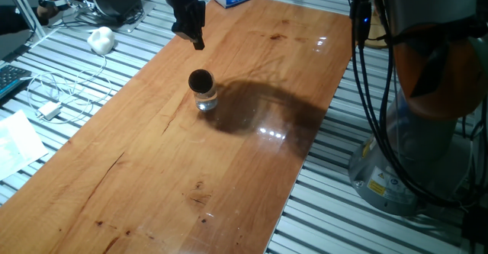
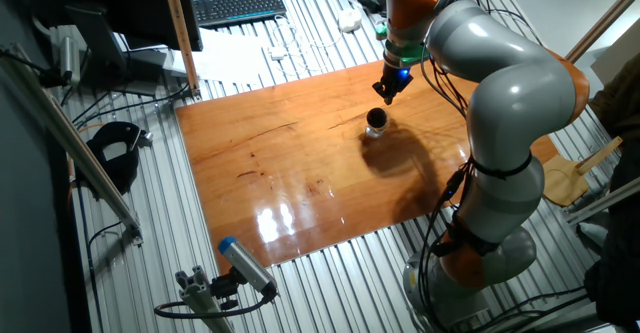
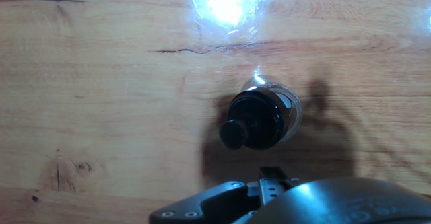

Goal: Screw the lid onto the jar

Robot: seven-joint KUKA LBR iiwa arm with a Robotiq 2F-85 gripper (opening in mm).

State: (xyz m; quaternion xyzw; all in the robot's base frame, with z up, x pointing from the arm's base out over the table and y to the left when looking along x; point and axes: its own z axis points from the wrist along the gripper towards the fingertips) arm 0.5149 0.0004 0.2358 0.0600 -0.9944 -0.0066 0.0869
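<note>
- The jar (image 1: 205,100) stood on the wooden table (image 1: 152,178), near the middle of its far half.
- The lid (image 1: 200,80) sat on top of the jar, covering its mouth.
- The gripper (image 1: 195,39) hung in the air above the jar, a little off to one side, and touched nothing.
- Its fingers were pressed together.
- It held nothing.
- From the pictures, nobody could say if the lid was screwed tight or just resting there.
- If the gripper came down off-centre, it could bump the lid and tip the small jar over.
- The jar stood free on smooth wood, so it might spin with the lid when the lid was turned.
- A loose lid could slide off if it was pushed from the side.
- The hand view looked straight down and showed the lid (image 3: 254,120) with a little knob, and the jar's (image 3: 291,111) glass rim peeking out beside it.
- The fixed views did not show that knob.
- The other fixed view showed the whole arm (image 2: 500,83) bending over the table, which the hand view missed.
- One fixed view showed a white lumpy ball (image 1: 101,39) lying well apart, off the wood.
</note>
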